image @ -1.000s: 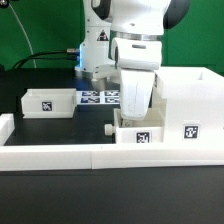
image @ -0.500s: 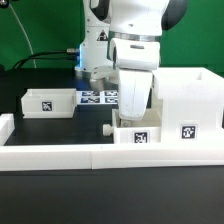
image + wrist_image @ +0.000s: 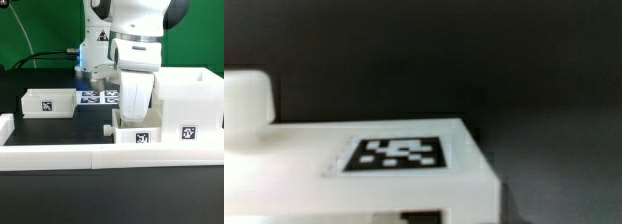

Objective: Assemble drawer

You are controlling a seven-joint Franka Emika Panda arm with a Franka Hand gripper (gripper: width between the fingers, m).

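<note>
In the exterior view, a small white left tray (image 3: 48,101) is sitting on the black table (image 3: 60,122), at about nine o'clock from the arm (image 3: 135,55). It is a low, smooth plastic box with a square black-and-white tag on its front, and its inside is not showing. To the right of it, at about ten o'clock from the arm, the flat marker board (image 3: 97,97) is lying. In the middle, the gripper (image 3: 131,112) is reaching down at the back of the middle tray (image 3: 141,134), at six o'clock under the arm. Its fingers are hiding, so I cannot tell if they are spread or pinching. At three o'clock the tall box casing (image 3: 186,98) is standing upright, just beside that tray. A long white rail (image 3: 70,152) is running along the front. The wrist view is showing a blurry white tagged part (image 3: 399,152), and I cannot tell which one it is.
</note>
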